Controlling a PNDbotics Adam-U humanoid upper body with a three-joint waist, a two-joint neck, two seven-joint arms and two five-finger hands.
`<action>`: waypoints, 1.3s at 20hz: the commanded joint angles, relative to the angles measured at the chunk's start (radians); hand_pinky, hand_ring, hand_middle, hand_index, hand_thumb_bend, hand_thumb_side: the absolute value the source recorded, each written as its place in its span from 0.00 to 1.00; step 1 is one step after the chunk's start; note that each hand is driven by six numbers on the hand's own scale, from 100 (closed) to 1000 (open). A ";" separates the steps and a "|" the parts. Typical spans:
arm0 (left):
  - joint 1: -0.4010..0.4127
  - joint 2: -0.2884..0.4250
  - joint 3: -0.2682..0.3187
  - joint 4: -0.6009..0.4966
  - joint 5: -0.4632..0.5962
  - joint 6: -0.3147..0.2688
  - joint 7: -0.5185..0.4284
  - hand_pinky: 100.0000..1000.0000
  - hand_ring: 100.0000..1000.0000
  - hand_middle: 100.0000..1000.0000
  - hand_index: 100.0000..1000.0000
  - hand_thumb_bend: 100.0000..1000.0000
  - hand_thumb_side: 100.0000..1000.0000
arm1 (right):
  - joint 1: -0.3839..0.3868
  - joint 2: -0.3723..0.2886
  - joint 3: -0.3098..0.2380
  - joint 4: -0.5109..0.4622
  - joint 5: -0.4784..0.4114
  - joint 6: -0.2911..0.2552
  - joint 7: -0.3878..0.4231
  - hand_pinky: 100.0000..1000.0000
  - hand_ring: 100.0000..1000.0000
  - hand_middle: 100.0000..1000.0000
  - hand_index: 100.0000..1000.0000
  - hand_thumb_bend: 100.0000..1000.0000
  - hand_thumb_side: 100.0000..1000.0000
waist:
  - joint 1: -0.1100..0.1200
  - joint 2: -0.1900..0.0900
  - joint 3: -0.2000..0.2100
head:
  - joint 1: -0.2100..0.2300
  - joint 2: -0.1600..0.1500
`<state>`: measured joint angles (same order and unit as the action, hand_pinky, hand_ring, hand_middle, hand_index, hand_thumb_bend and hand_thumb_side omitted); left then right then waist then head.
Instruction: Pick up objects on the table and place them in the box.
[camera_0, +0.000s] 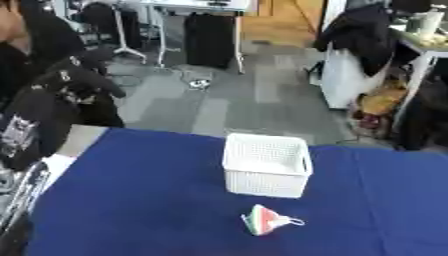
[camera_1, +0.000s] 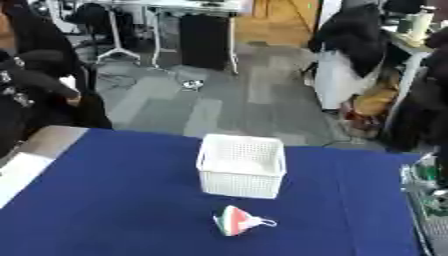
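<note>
A blue-covered table (camera_0: 131, 200) fills the foreground, an office floor with desks beyond it; a white perforated box (camera_0: 266, 170) stands near the middle, open side up; just in front of it, apart from it, lies a small striped object (camera_0: 262, 220) in red, white and green, its long axis roughly across the view, a thin loop trailing to its right; only the left eye view shows a silvery arm part (camera_0: 19, 197) at the left edge; the robot hand's fingers cannot be told.
</note>
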<state>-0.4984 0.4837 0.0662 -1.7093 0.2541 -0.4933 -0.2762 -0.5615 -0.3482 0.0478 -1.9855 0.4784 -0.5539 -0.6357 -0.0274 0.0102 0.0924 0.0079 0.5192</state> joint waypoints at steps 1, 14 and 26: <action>-0.018 0.019 0.013 -0.020 0.002 0.003 0.007 0.60 0.59 0.75 0.68 0.08 0.97 | -0.014 -0.013 -0.002 -0.015 0.027 -0.086 -0.137 0.33 0.24 0.21 0.34 0.16 0.83 | 0.003 -0.008 0.000 | -0.001 0.024; -0.022 0.020 0.023 -0.017 0.009 0.017 0.050 0.60 0.59 0.75 0.68 0.09 0.98 | 0.017 -0.012 0.038 -0.015 -0.074 0.061 0.021 0.36 0.35 0.40 0.51 0.15 1.00 | 0.003 -0.010 0.010 | 0.033 -0.047; -0.023 0.027 0.018 -0.021 0.002 0.035 0.082 0.60 0.59 0.75 0.68 0.09 0.97 | -0.054 -0.155 0.090 0.221 -0.050 0.336 0.477 0.61 0.57 0.69 0.61 0.44 1.00 | -0.002 -0.019 0.024 | 0.002 -0.064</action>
<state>-0.5061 0.4840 0.0781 -1.7153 0.2597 -0.4588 -0.1976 -0.5934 -0.4609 0.1328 -1.7845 0.4122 -0.2311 -0.2013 -0.0324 0.0042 0.1155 0.0248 0.4537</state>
